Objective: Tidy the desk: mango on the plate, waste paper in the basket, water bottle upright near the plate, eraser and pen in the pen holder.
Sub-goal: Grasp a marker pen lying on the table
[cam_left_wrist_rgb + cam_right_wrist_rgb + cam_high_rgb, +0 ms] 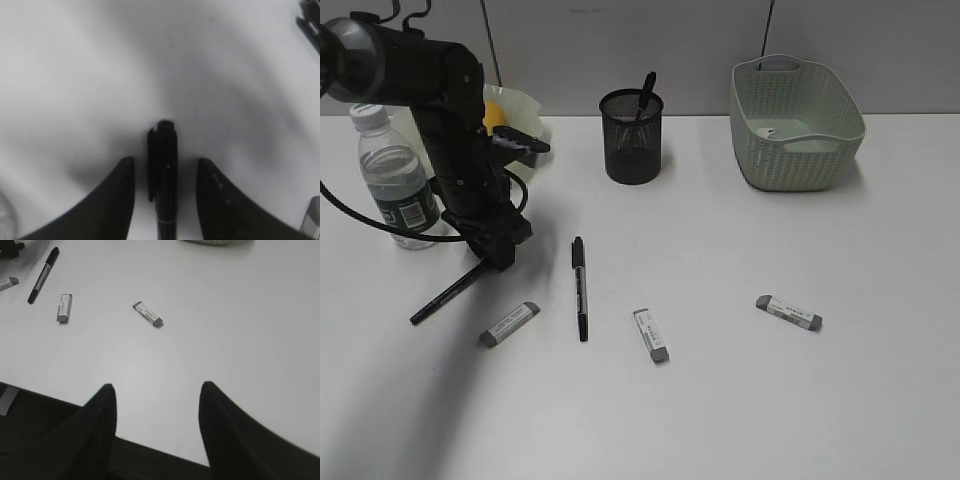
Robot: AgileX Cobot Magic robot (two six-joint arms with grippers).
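Observation:
My left gripper is down at the desk, open, with its jaws on either side of a black pen and gaps on both sides. A second pen lies to the right. Three erasers lie along the front. The water bottle stands upright at the left. The mango sits in the plate behind the arm. The pen holder holds one pen. My right gripper is open and empty over the desk's front edge.
The basket stands at the back right with a small pale scrap inside, too small to identify. The left arm's cable loops beside the bottle. The right wrist view shows the middle and right erasers.

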